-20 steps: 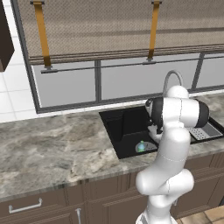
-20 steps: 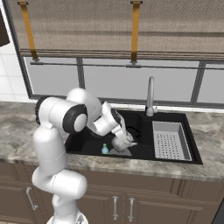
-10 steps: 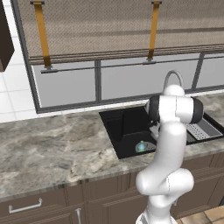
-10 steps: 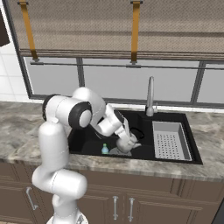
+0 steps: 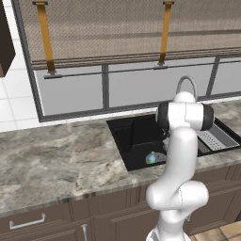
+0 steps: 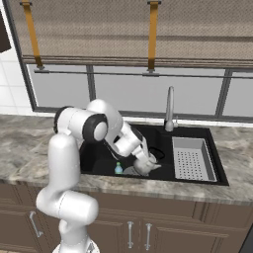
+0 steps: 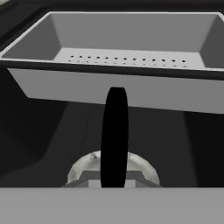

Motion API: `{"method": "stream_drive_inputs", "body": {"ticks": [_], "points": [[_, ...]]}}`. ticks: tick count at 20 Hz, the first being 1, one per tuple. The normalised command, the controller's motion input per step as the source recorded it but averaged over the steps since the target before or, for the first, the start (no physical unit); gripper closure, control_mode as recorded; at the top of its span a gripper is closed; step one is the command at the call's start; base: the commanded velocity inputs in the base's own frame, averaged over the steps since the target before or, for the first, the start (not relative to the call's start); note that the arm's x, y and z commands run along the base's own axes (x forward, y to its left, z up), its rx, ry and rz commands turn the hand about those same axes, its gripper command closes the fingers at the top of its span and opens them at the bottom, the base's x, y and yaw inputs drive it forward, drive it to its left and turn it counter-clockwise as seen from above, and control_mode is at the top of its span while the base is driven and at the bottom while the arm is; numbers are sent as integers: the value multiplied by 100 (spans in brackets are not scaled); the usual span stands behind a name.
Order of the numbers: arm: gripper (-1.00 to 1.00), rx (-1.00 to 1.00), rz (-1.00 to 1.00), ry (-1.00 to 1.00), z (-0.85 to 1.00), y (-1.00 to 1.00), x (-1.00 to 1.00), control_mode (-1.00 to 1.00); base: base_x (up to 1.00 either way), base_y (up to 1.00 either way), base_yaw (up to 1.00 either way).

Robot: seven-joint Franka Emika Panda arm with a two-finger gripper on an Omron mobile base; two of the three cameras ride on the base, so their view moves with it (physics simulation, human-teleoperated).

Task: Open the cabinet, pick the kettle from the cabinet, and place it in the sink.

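Note:
My gripper (image 6: 145, 161) is down inside the black sink (image 6: 99, 159), shut on the thin black arched handle of the kettle (image 6: 149, 169). The small white-grey kettle hangs just under the hand, low over the basin floor, left of the grey drain basket. In the hand view the black handle (image 7: 114, 135) rises straight up the middle, with the kettle's pale rounded top (image 7: 83, 168) beneath it. In the left base view my own arm hides the kettle, and the sink (image 5: 129, 136) shows behind it. A corner of the dark brown cabinet (image 5: 4, 42) shows at the upper left.
A grey perforated drain basket (image 6: 192, 159) fills the sink's right part and lies straight ahead in the hand view (image 7: 127, 89). The arched silver tap (image 6: 169, 106) stands behind the basin. A small blue-green object (image 6: 118, 169) lies on the sink floor. Grey marble counter (image 5: 47, 160) stretches left.
My gripper has carried the kettle a little to the right and slightly lower inside the sink, closer to the drain basket. The grip has stayed shut.

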Motion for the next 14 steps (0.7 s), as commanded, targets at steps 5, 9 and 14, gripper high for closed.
{"method": "stream_drive_inputs", "body": {"ticks": [5,9,14], "points": [[100,-3,0,0,-10,-6,20,-100,0,0,0],[100,-5,0,0,-9,-6,19,-100,0,0,0],[100,-7,-1,0,-13,-9,19,-100,0,0,0]]}}
